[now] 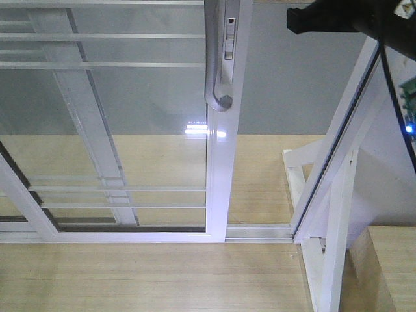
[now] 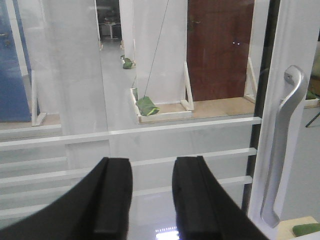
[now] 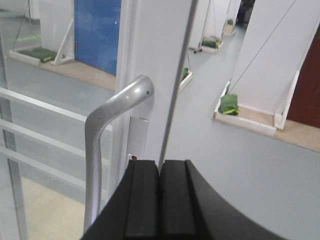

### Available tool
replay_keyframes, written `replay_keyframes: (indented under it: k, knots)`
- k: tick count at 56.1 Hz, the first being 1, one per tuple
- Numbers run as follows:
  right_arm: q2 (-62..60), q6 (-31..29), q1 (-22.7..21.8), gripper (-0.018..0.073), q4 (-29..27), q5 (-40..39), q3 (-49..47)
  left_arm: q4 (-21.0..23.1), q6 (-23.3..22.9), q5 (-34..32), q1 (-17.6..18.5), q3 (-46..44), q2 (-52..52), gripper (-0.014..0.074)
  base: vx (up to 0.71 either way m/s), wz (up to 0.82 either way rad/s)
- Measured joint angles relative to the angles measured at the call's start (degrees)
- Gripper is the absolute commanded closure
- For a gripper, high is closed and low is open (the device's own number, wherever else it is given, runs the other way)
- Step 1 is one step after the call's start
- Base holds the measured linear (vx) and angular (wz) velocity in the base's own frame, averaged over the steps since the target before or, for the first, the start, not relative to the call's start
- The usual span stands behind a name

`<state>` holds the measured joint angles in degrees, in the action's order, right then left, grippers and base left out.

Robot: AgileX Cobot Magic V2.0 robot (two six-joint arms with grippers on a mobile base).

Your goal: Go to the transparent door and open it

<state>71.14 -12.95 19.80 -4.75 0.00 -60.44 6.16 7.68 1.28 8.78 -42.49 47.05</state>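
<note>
The transparent door (image 1: 130, 136) is a clear-glass panel in a glossy white frame with thin white horizontal bars. Its curved grey pull handle (image 1: 216, 65) sits on the right stile. My left gripper (image 2: 152, 164) is open and empty, facing the glass left of the handle (image 2: 285, 145). My right gripper (image 3: 160, 165) is shut on nothing. Its tips point at the edge of the door stile (image 3: 150, 75), just right of the handle (image 3: 95, 145); I cannot tell if they touch. A black part of my right arm (image 1: 325, 19) shows to the right of the stile.
A floor track (image 1: 260, 229) runs from the stile to a slanted white-framed panel (image 1: 344, 130) with an angled support bracket (image 1: 331, 247). Between them is a gap onto grey floor. Beyond the glass stand white panels and green bags (image 2: 147, 106).
</note>
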Motion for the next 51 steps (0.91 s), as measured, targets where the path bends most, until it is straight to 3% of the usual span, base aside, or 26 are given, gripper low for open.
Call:
replay_keyframes:
  k: [13,23,28,40,51]
  knots:
    - [-14.52,-0.05,0.00,0.0565,0.00,-2.82,16.41,0.16,-1.34,-1.28,5.15,0.00,6.58,0.0234,0.00,0.00]
    - [-22.37,-0.05,0.00,0.0565,0.00,-2.89,25.39,0.16,-1.91,-9.41,10.56,0.00,16.06,0.0234,0.00,0.00]
    - [-24.97,-0.05,0.00,0.0565,0.00,-2.89,28.22,0.16,-4.41,-15.15,12.59,-0.06,21.64,0.0234,0.00,0.00]
    - [-27.53,-0.05,0.00,0.0565,0.00,-2.59,29.22,-0.60,-8.74,-21.21,13.82,-6.38,35.79,0.0234,0.00,0.00]
    - [-27.67,-0.05,0.00,0.0565,0.00,-2.52,29.22,-6.59,-9.09,-21.53,14.07,-16.08,45.45,0.0234,0.00,0.00]
